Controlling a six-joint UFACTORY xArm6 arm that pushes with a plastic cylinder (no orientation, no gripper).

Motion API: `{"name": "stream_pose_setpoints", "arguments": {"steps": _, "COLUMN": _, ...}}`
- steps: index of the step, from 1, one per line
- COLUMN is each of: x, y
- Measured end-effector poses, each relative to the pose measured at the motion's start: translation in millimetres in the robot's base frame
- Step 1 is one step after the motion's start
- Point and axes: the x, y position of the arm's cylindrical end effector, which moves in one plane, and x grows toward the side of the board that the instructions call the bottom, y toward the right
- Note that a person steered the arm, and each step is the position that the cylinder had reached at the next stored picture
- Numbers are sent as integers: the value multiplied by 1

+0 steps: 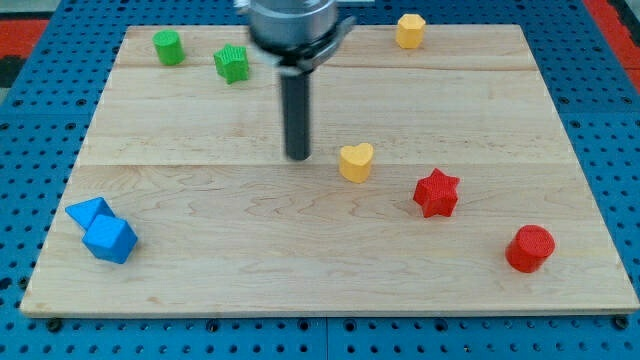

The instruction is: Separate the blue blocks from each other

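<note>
Two blue blocks touch each other at the view's lower left: a blue triangular block (88, 212) and, just below and right of it, a blue cube (111, 240). My tip (298, 157) rests on the wooden board (300, 270) near its middle, far to the right of and above the blue blocks. It stands just left of a yellow heart block (356, 161), with a small gap between them.
A green cylinder (168, 47) and a green star block (231, 63) sit at the top left. A yellow hexagonal block (410, 31) is at the top right. A red star (436, 193) and a red cylinder (529, 248) lie at the lower right.
</note>
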Motion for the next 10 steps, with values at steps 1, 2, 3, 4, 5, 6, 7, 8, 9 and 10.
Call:
{"name": "stream_pose_setpoints", "arguments": {"steps": 1, "x": 50, "y": 7}}
{"name": "stream_pose_setpoints", "arguments": {"steps": 2, "x": 20, "y": 51}}
{"name": "stream_pose_setpoints", "arguments": {"steps": 3, "x": 4, "y": 88}}
{"name": "stream_pose_setpoints", "arguments": {"steps": 4, "x": 25, "y": 88}}
{"name": "stream_pose_setpoints", "arguments": {"steps": 5, "x": 104, "y": 59}}
{"name": "stream_pose_setpoints", "arguments": {"steps": 6, "x": 166, "y": 17}}
{"name": "stream_pose_setpoints", "arguments": {"steps": 7, "x": 168, "y": -13}}
{"name": "stream_pose_setpoints", "arguments": {"steps": 8, "x": 168, "y": -47}}
{"name": "stream_pose_setpoints", "arguments": {"steps": 9, "x": 168, "y": -49}}
{"name": "stream_pose_setpoints", "arguments": {"steps": 10, "x": 168, "y": -49}}
